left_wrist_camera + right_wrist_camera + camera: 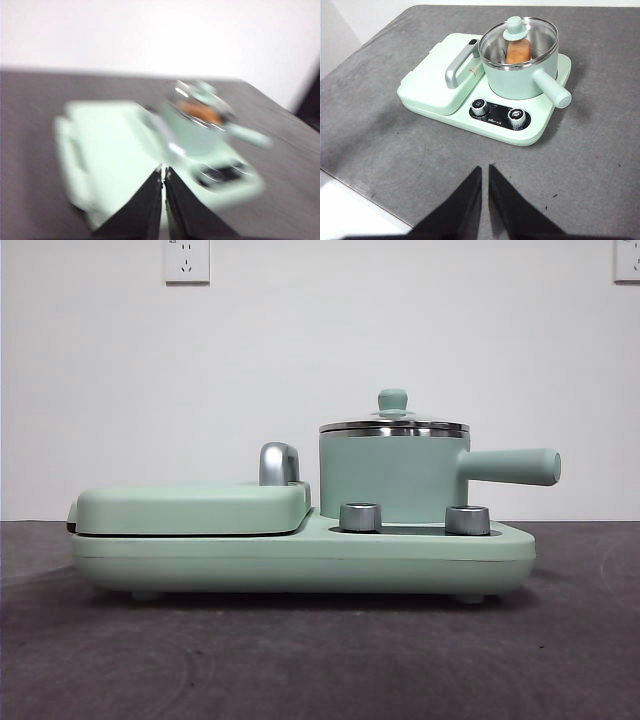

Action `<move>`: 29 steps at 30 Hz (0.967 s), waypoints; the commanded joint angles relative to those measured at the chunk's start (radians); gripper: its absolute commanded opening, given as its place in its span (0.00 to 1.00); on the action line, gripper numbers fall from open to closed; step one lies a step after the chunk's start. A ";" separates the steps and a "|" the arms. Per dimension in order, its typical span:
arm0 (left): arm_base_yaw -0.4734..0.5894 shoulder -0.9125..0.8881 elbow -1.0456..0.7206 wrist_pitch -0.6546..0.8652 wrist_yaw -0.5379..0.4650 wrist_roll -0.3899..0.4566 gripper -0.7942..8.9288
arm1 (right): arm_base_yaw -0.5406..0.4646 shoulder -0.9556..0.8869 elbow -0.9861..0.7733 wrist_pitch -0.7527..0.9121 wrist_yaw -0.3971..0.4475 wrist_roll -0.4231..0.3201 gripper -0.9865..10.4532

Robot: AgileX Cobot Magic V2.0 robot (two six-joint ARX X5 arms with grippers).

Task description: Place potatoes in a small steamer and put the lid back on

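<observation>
The mint-green small steamer (392, 476) stands on the right half of the cooker base (300, 560), its straight handle (515, 467) pointing right. The glass lid (393, 425) with its green knob rests flat on the chrome rim. Through the glass in the right wrist view, the orange-brown potato (518, 51) lies inside the small steamer (520, 75) under the lid (516, 29). My right gripper (485, 171) hangs shut above the table, well short of the cooker. My left gripper (163, 172) is shut too, high and short of the blurred cooker, where the potato (200, 111) shows as an orange patch.
A flat mint-green griddle cover (190, 508) with a chrome latch (279, 463) fills the cooker's left half. Two chrome dials (360, 516) sit in front of the pot. Dark grey table (320, 660) surrounds the cooker; wall sockets (187, 260) hang on the white wall.
</observation>
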 commanded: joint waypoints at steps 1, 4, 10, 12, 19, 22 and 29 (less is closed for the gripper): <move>0.128 -0.056 -0.180 0.172 -0.004 0.184 0.09 | 0.005 0.003 0.009 0.011 0.000 -0.005 0.10; 0.225 -0.109 -0.322 0.234 -0.005 0.196 0.09 | 0.005 0.002 0.009 0.011 0.000 -0.005 0.10; 0.331 -0.193 -0.520 0.273 -0.005 0.191 0.09 | 0.005 0.002 0.009 0.011 0.000 -0.005 0.10; 0.342 -0.210 -0.549 0.273 -0.011 0.191 0.09 | 0.005 0.002 0.009 0.011 0.000 -0.005 0.10; 0.359 -0.269 -0.643 0.320 -0.064 0.192 0.09 | 0.005 0.002 0.009 0.011 0.000 -0.005 0.10; 0.367 -0.294 -0.645 0.329 -0.077 0.199 0.09 | 0.005 0.002 0.009 0.011 0.000 -0.005 0.10; 0.368 -0.293 -0.645 0.350 -0.076 0.199 0.09 | 0.005 0.002 0.009 0.011 0.000 -0.005 0.10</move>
